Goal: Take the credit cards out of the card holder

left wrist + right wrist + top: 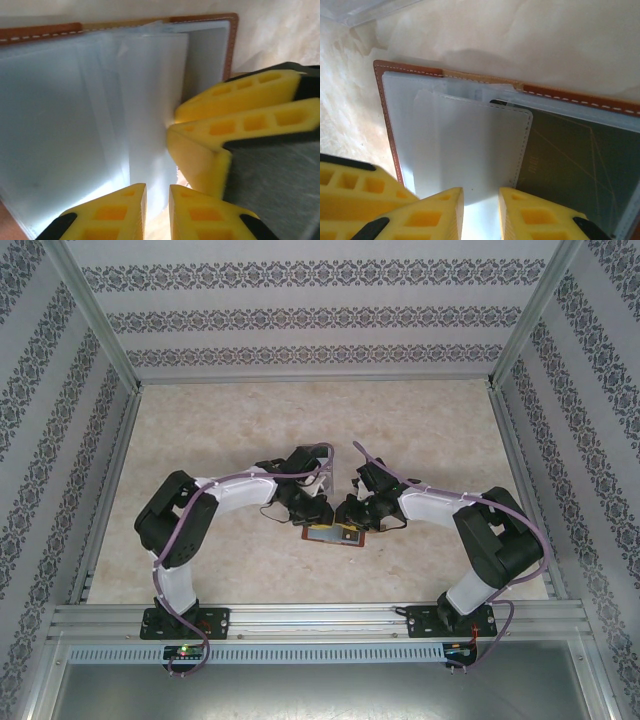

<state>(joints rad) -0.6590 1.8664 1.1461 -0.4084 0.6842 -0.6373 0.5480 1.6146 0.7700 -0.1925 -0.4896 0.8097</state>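
The card holder (335, 534) lay open at the centre of the surface (250, 430), its credit cards (570, 165) apparently all pocketed, so extraction remained to be done. It had a reddish-brown stitched rim and pale inner sleeves. The left jaws and right jaws stood narrowly parted over its sleeves; a grip could not be told.

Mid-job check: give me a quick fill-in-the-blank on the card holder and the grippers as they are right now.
1. The card holder lies ___ on the table, inner pockets facing up.
2. The fingers of the left gripper and the right gripper are ___ in colour.
3. In the right wrist view, the card right of the pale flap is ___ in tone.
4. The holder's leather rim carries a line of pale ___.

Missing words: open; yellow; dark; stitching
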